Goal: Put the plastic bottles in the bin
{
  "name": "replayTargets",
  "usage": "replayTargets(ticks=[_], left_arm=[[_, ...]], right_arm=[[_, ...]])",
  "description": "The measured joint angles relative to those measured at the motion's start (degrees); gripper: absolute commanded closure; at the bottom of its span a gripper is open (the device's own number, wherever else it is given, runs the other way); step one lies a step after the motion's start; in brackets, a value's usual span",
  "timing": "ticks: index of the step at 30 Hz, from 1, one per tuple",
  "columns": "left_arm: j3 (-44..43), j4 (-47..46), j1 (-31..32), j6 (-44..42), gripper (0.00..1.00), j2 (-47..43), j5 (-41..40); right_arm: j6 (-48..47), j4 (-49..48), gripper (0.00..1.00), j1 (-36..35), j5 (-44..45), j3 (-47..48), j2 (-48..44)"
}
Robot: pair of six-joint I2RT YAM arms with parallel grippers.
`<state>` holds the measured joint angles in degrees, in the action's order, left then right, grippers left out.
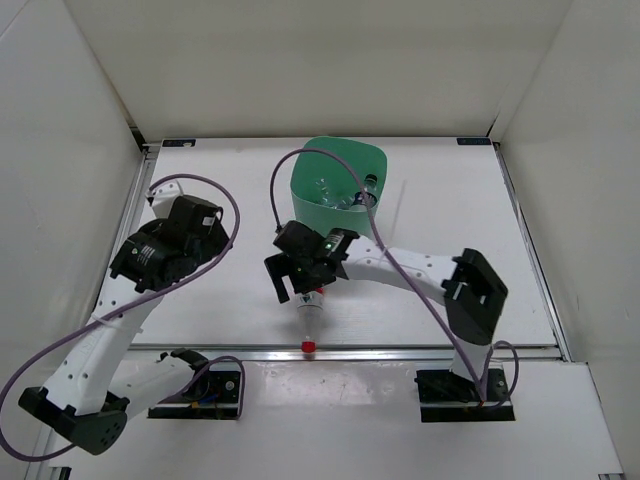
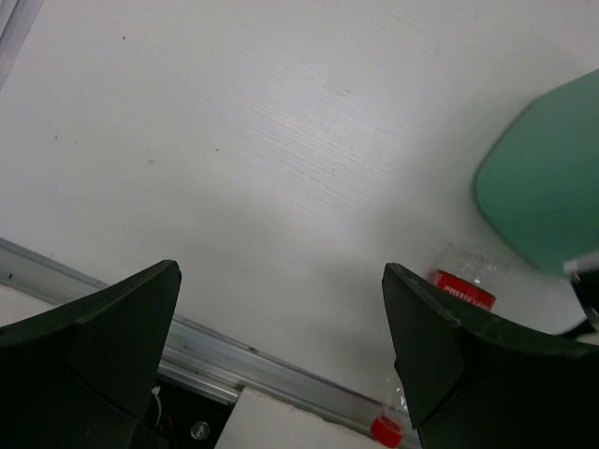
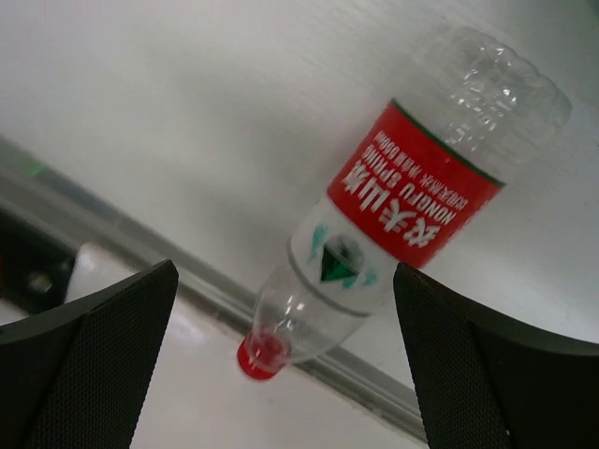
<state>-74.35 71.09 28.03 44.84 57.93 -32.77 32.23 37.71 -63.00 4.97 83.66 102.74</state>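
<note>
Bottle: one red-labelled bottle [image 3: 402,201] lies on its side on the table [image 1: 450,220], close to the near edge and just this side of the bin [image 1: 298,190].
Bin contents: I can make out clear bottles [image 1: 340,195] inside, but not how many.
Long axis: in the top view it runs near-to-far. The red cap [image 3: 255,360] points back toward the arm bases and reaches the metal rail, and the base points at the bin.
Right gripper [image 3: 284,271]: jaws spread fully and holding nothing. It hangs directly over the bottle's base end, with the body between the fingers but below them.
Alignment: through the right wrist view the bottle crosses the gap on a slant — not square to the fingers.
Left gripper [image 2: 281,271]: also wide open and empty, well apart to the left. I see the bottle only at the right edge of its view.
Nearer arm: the right, clearly.
Judgement: I'd turn the wrist to square up, shift toward the label, then descend — a round body could roll if pinched off-centre.
</note>
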Motion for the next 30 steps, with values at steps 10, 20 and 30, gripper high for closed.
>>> replayTargets(ticks=[10,20,30], left_arm=[[2.91,4.09,-0.07,1.73,0.0,-1.88,2.69],[3.76,4.79,-0.07,1.68,0.0,-1.95,3.3],[3.76,3.32,-0.07,2.19,0.0,-1.9,3.15]], right_arm=[[6.19,3.02,0.07,0.28,6.01,-1.29,6.51],[5.73,2.86,0.67,0.24,4.5,-2.71,6.93],[0.26,15.74,0.83,-3.61,8.68,15.15,4.81]])
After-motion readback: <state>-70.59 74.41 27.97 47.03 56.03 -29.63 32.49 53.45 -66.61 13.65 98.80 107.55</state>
